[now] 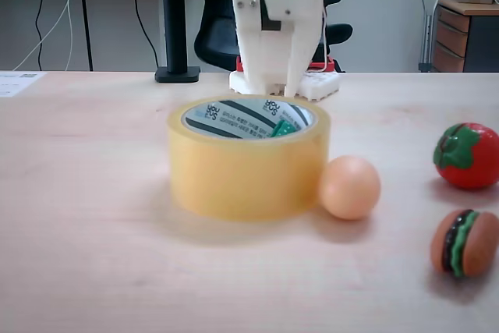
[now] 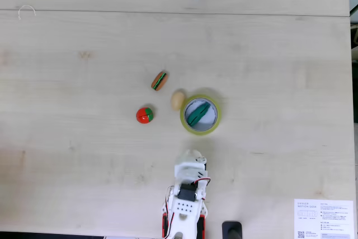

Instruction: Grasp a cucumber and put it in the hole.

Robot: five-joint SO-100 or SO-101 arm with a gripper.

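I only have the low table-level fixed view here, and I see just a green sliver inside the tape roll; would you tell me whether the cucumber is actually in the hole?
Observer: Yes. From above, the cucumber lies whole inside the hole of the tape roll, slanted across it.
Operator: Thank you. Is the arm clear of the roll?
Observer: It is. The arm is folded back near its base, apart from the roll.
Operator: And does the ball touch the tomato?
Observer: No. The ball sits against the roll; the tomato stands apart.
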